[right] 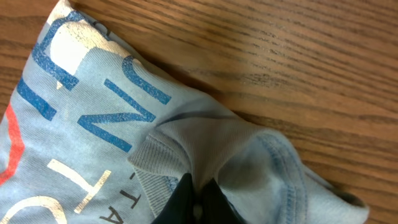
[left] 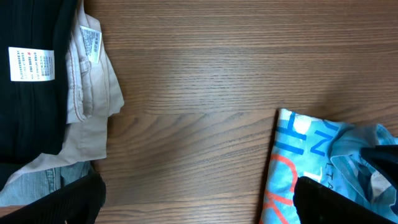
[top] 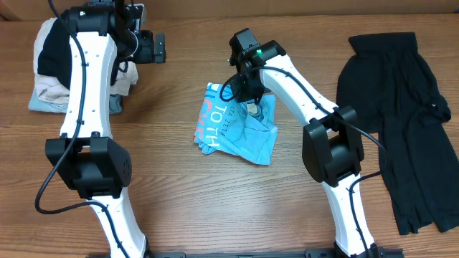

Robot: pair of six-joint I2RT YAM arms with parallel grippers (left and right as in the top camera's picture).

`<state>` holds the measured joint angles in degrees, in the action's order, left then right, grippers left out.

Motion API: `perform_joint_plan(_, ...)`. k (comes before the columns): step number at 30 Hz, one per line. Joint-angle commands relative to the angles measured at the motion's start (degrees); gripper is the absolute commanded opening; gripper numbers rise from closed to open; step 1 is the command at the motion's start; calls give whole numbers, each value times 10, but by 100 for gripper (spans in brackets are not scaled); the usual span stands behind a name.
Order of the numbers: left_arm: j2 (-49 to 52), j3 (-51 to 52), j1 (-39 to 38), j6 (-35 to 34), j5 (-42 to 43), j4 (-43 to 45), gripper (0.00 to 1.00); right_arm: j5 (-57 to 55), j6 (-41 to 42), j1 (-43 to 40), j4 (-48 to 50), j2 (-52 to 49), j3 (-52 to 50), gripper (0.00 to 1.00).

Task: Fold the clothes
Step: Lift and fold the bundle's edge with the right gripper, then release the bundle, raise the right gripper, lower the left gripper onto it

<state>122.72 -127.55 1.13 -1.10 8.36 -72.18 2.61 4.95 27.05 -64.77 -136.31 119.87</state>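
A wooden bench (top: pixel 179 193) fills the overhead view. Down its right side lies a large, loose black garment (top: pixel 401 122), spread lengthwise and rumpled, well apart from the other clothes.

Two white-and-black robot arms rise from the bottom edge. The left arm (top: pixel 86 93) reaches to the upper left. The right arm (top: pixel 308 100) bends in toward the centre and crosses the bench between the black garment and the shirt.

At the centre sits the light blue T-shirt (top: pixel 233 136), bunched into a rough block. White printed text and big coral-and-white letters show along its left side.

In the upper left corner is a stack of folded clothes (top: pixel 50 79) in black, beige and pale denim, partly hidden beneath the left arm. The left wrist view shows a white care label (left: pixel 31 64) on the black piece.

The left pincer (top: pixel 159 49) hangs just right of that stack, over bare wood. Its fingers are wide apart and hold nothing.

The right pincer (top: pixel 251 100) is down on the upper part of the T-shirt. Its black fingertips (right: pixel 193 199) are pressed together, clamping a raised fold of shirt fabric beside the ribbed collar.
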Motion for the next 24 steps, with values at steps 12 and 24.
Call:
perform_joint_plan(12,-2,0,-2,11,1,2,100,31,21,-137,-113,0,81,7)
perform_joint_plan(24,-2,0,-2,11,12,-3,100,66,21,-212,-140,0,81,57)
